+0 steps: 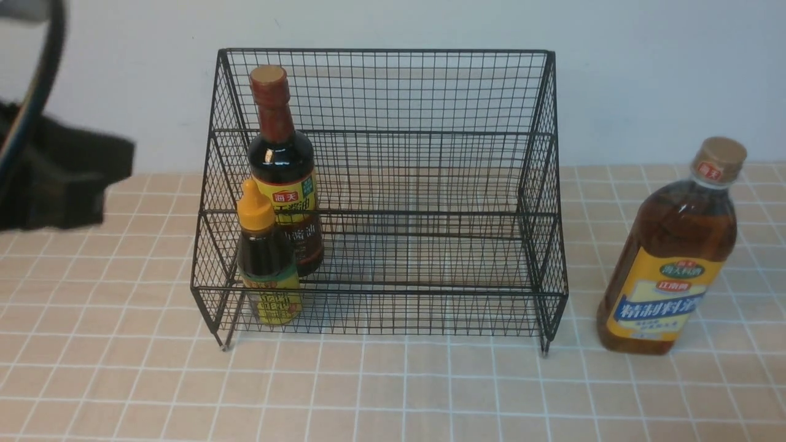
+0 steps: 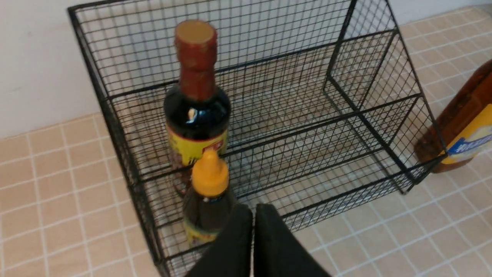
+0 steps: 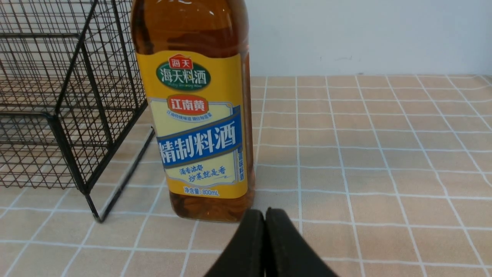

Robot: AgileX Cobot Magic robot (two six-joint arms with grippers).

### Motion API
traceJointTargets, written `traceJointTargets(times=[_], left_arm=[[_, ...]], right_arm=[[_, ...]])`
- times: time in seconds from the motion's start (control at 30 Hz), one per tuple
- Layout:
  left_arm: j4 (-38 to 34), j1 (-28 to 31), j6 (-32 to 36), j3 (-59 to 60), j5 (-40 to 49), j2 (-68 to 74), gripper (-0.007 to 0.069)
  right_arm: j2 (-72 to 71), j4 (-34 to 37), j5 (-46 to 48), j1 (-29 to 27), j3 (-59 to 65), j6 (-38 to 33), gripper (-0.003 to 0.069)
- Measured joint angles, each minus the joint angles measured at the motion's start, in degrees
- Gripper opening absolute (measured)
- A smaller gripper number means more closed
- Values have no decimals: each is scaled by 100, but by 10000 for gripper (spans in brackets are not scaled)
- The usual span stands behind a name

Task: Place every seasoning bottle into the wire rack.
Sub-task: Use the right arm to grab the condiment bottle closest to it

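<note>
The black wire rack (image 1: 387, 51) stands mid-table. At its left end, the tall dark soy-sauce bottle (image 1: 282, 166) is upright on the rack's floor. The small dark bottle with the yellow cap (image 1: 267, 258) is upright on the same floor in front of it. The big amber bottle (image 1: 672, 258) stands on the table right of the rack. My left gripper (image 2: 253, 209) is shut and holds nothing, high above the table to the left of the rack. My right gripper (image 3: 265, 213) is shut and holds nothing, above the table, well short of the amber bottle (image 3: 196, 127).
A white wall (image 1: 645, 73) rises right behind the rack. The table carries a tan tiled cloth (image 1: 393, 393). My left arm shows as a dark blurred shape (image 1: 61, 178) at the far left of the front view. The rack's corner post (image 3: 64, 146) stands beside the amber bottle.
</note>
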Motion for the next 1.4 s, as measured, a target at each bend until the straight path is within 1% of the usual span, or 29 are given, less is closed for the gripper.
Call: traceJointTargets(times=[0.13, 0.23, 0.33, 0.53, 0.67, 0.73, 0.77, 0.8, 0.87, 0.97, 1.03, 1.13, 1.17, 1.2, 1.27, 1.3, 1.4], left_arm=[[-39, 5, -113, 627, 239, -946, -7], [-59, 5, -118, 748, 760, -1589, -7], [-82, 5, -118, 754, 939, -1925, -7], [-102, 5, -27, 754, 882, -2341, -7], [121, 5, -18, 784, 794, -2448, -7], [302, 5, -25, 894, 652, -2473, -7], [532, 5, -74, 1070, 464, -2547, -7], [562, 5, -86, 1101, 398, -2562, -7], [820, 5, -208, 1455, 82, -2759, -7], [1171, 5, -458, 2368, -786, -3369, -7], [1306, 5, -513, 3018, -1201, -3815, -7], [1414, 5, -543, 3861, -1779, -4379, -7], [1451, 5, -568, 4589, -2145, -4770, -7], [1451, 5, -567, 4723, -2235, -4852, -7], [1471, 5, -567, 5452, -2616, -4953, -7], [1481, 5, -567, 5754, -2740, -4957, -7], [1482, 5, -567, 6035, -2750, -4957, -7]], right_arm=[[0, 0, 0, 0, 0, 0, -14], [0, 0, 0, 0, 0, 0, -14], [0, 0, 0, 0, 0, 0, -14], [0, 0, 0, 0, 0, 0, -14], [0, 0, 0, 0, 0, 0, -14], [0, 0, 0, 0, 0, 0, -14], [0, 0, 0, 0, 0, 0, -14], [0, 0, 0, 0, 0, 0, -14], [0, 0, 0, 0, 0, 0, -14], [0, 0, 0, 0, 0, 0, -14], [0, 0, 0, 0, 0, 0, -14], [0, 0, 0, 0, 0, 0, -14], [0, 0, 0, 0, 0, 0, -14], [0, 0, 0, 0, 0, 0, -14], [0, -12, 3, 0, 0, 0, -14], [0, -12, 3, 0, 0, 0, -14], [0, -12, 3, 0, 0, 0, -14]])
